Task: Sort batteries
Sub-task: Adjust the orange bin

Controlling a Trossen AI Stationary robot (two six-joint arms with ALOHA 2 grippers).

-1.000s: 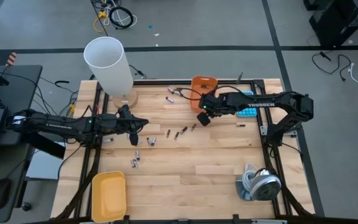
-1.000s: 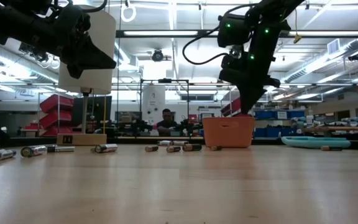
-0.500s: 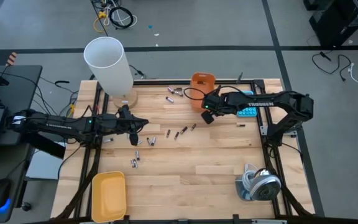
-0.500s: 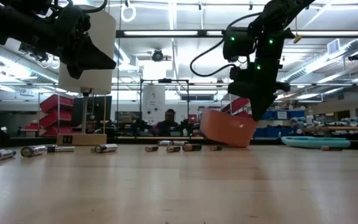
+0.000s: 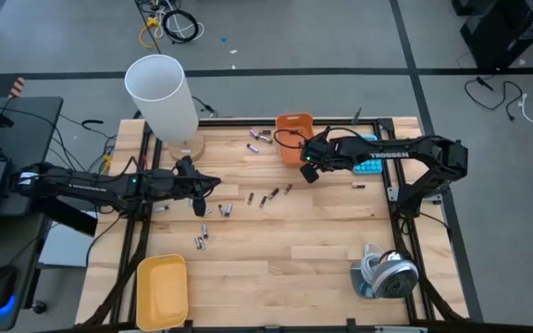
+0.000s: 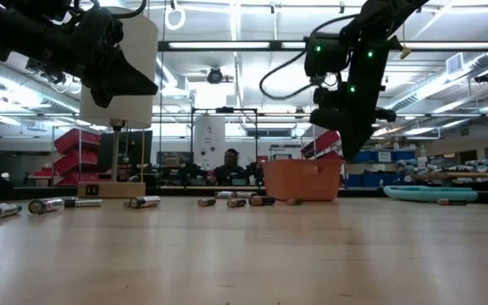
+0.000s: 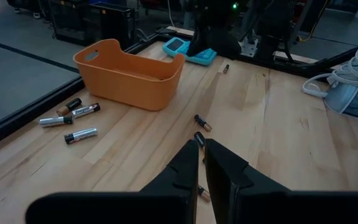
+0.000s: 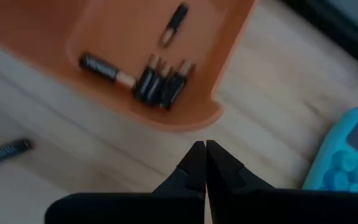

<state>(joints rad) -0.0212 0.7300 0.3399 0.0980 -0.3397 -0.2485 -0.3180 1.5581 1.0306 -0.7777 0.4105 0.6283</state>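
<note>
Right gripper (image 5: 309, 172), fingers together and empty, hangs beside the orange plastic bin (image 5: 293, 135) holding dark cylindrical batteries (image 8: 160, 82) at the table's far side; it should part before lowering squarely onto loose cells (image 5: 268, 196) mid-table.

One orange bin (image 5: 293, 135), one yellow tray (image 5: 161, 290), one white cylinder (image 5: 162, 95), one blue calculator (image 5: 369, 165), five batteries (image 8: 155, 79) in bin.

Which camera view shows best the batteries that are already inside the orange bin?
The right wrist view: it looks down into the orange bin, showing several dark batteries on its floor. The high view shows the bin too small to see inside. The low and left wrist views show none of the batteries inside.
</note>
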